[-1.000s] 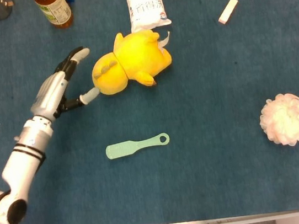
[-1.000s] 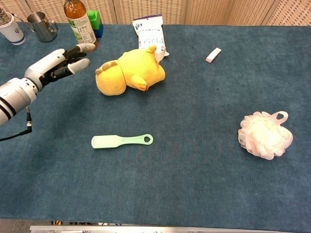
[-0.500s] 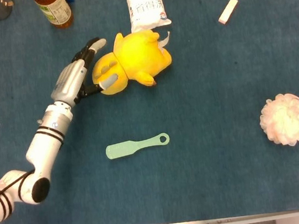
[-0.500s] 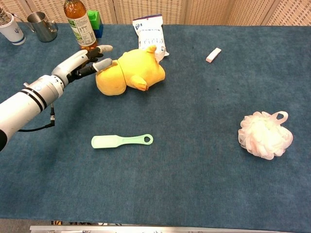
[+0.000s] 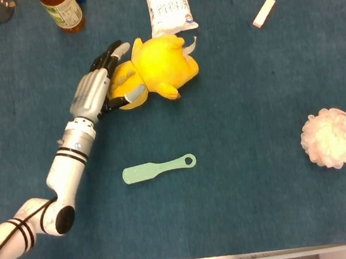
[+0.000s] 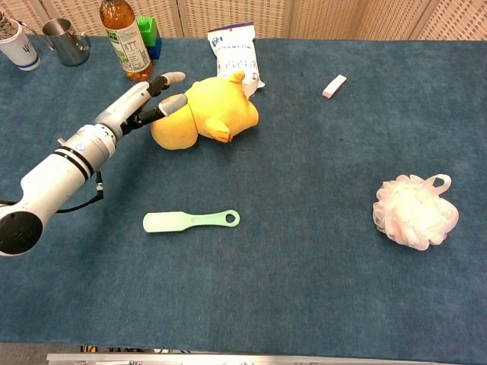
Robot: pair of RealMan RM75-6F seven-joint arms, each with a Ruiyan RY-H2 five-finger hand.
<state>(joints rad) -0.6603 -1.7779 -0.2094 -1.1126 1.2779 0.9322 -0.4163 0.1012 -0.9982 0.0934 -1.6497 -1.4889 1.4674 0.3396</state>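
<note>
1. The left hand (image 5: 97, 92) reaches across the blue surface (image 5: 249, 209) to the yellow plush toy (image 5: 161, 67). Its fingers (image 5: 111, 53) are spread and released, clasping nothing; the tips lie against the toy's rounded left end, and the thumb is over that same end.
2. In the chest view the same left hand (image 6: 141, 106) comes in low from the left, its fingers (image 6: 173, 77) laid over the near end of the yellow plush toy (image 6: 217, 110).
3. The toy lies on its side toward the far part of the surface, left of centre. Its top edge touches the white snack bag (image 5: 168, 4) lying just behind it.
4. A pale green brush (image 5: 159, 168) lies flat nearer the front edge, well apart from the toy and close beside the left forearm.
5. An amber bottle (image 5: 63, 9) stands upright at the far left, near the fingertips but apart from them. Beside it the chest view shows a green block (image 6: 147, 29), a metal cup (image 6: 67, 42) and a white cup (image 6: 15, 46).
6. A small pale eraser-like bar (image 5: 264, 12) lies at the far right, and a pink bath pouf (image 5: 332, 137) sits alone near the right edge.
7. The right hand appears in neither view.
</note>
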